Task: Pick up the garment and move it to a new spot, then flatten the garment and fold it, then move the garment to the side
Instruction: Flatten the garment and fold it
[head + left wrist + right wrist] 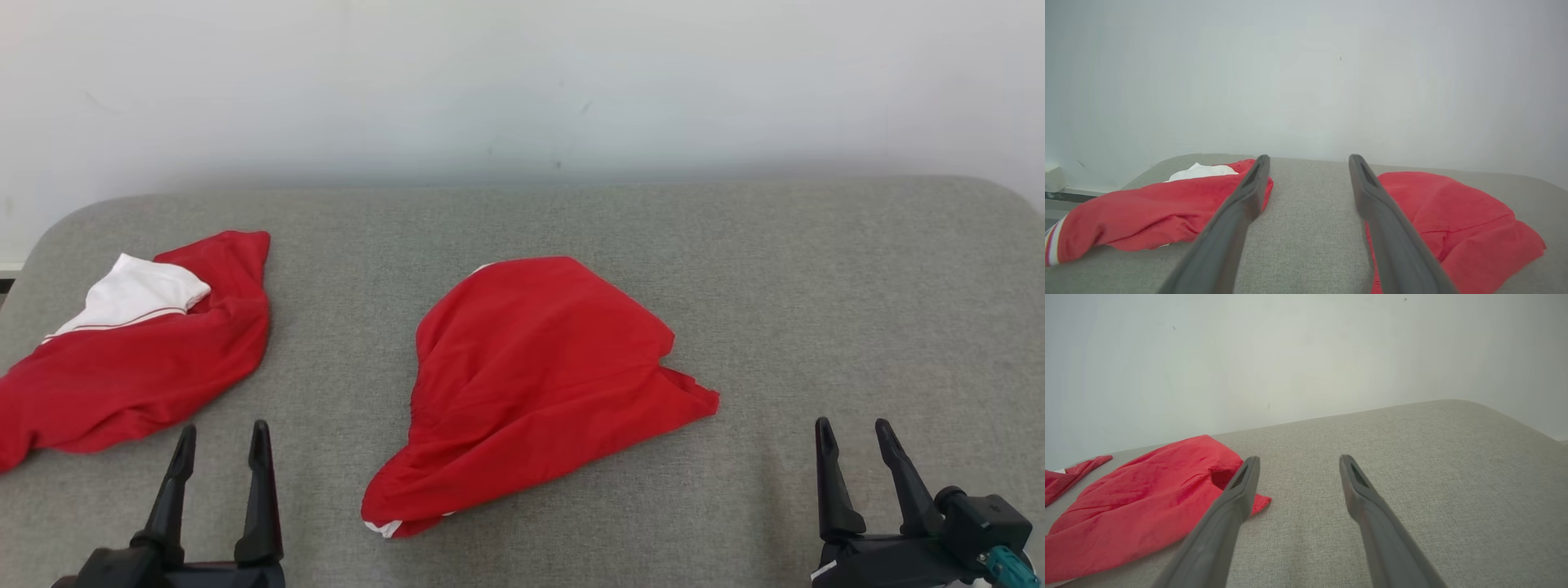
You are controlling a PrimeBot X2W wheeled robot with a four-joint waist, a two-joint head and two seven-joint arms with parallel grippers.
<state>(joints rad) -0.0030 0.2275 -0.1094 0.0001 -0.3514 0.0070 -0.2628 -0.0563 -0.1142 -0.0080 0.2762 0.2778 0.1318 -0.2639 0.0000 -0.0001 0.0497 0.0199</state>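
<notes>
A crumpled red garment (531, 384) lies in the middle of the grey padded surface (816, 286), a bit of white trim at its near corner. In the left wrist view this garment (1453, 216) is right of the fingers; in the right wrist view it (1147, 494) is on the left. My left gripper (222, 429) stands open at the lower left, nothing between its fingers, apart from both cloths. The left gripper (1308, 157) frames bare grey fabric. My right gripper (853, 425) is open at the lower right over bare surface, and the right gripper (1298, 457) holds nothing.
A second red garment with a white panel (147, 367) lies bunched at the left edge of the surface, also seen as the second garment (1147, 212) and a red corner (1073, 473). A pale wall (522, 82) rises right behind the surface. Bare grey fabric spreads to the right.
</notes>
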